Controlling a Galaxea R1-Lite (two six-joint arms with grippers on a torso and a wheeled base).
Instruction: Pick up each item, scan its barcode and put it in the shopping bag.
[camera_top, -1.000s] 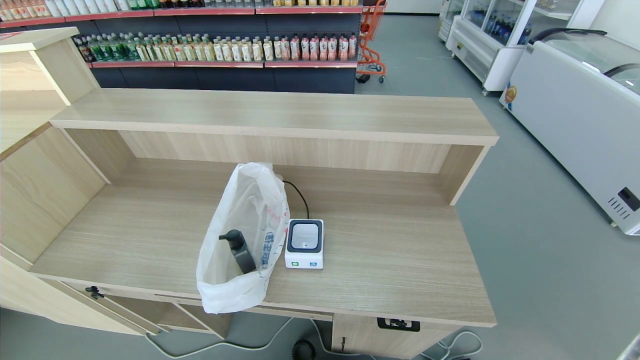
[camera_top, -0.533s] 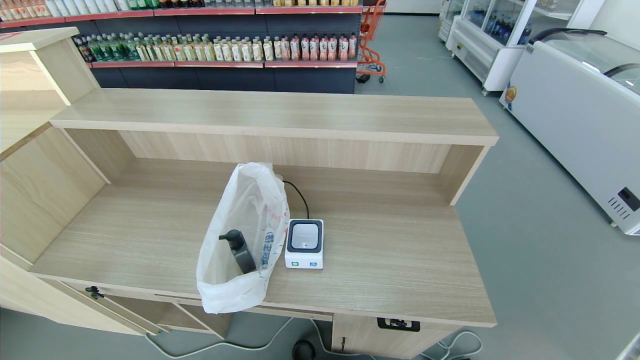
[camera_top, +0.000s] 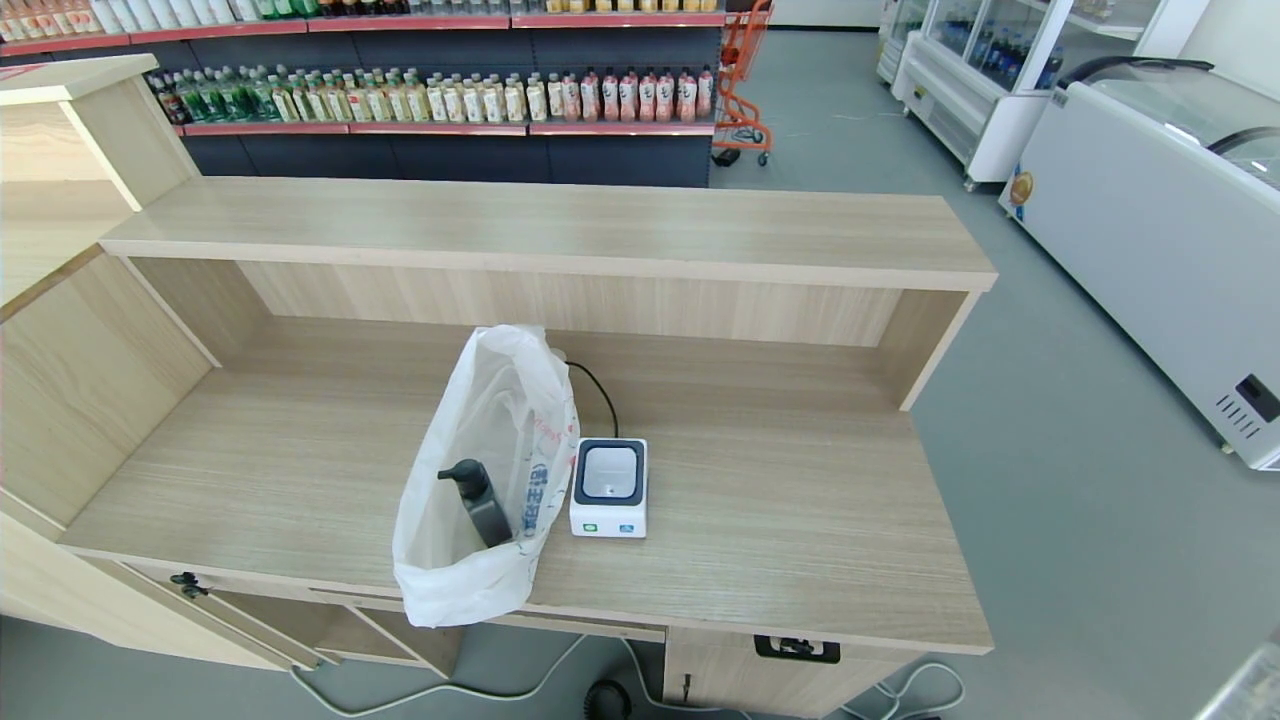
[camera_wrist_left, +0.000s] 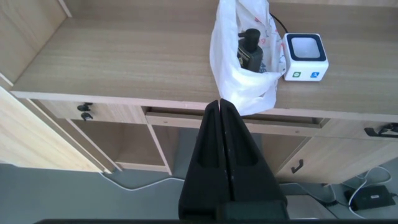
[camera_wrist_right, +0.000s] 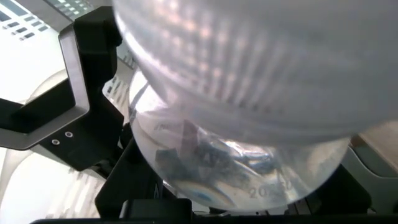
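Note:
A white shopping bag (camera_top: 470, 560) stands open on the wooden counter (camera_top: 780, 520), with a dark pump bottle (camera_top: 482, 500) leaning inside it. Just right of the bag sits the white barcode scanner (camera_top: 608, 487). My left gripper (camera_wrist_left: 221, 104) is shut on nothing and hangs in front of the counter's near edge. The pump bottle (camera_wrist_left: 250, 53) and scanner (camera_wrist_left: 305, 56) lie beyond it. My right gripper (camera_wrist_right: 205, 130) is shut on a clear ribbed plastic bottle (camera_wrist_right: 249, 93), with a black finger (camera_wrist_right: 87, 99) beside it. A pale blur (camera_top: 1245, 690) at the head view's lower right corner may be that bottle.
A raised shelf (camera_top: 550, 230) runs along the counter's back, with side walls left and right. A black cable (camera_top: 600, 395) leads from the scanner to the back. Drawers and cupboard doors (camera_wrist_left: 112, 124) sit under the counter. A chest freezer (camera_top: 1150, 230) stands to the right.
The pale blur at the head view's lower right corner has come a little further into the picture. Bag, pump bottle and scanner have not moved.

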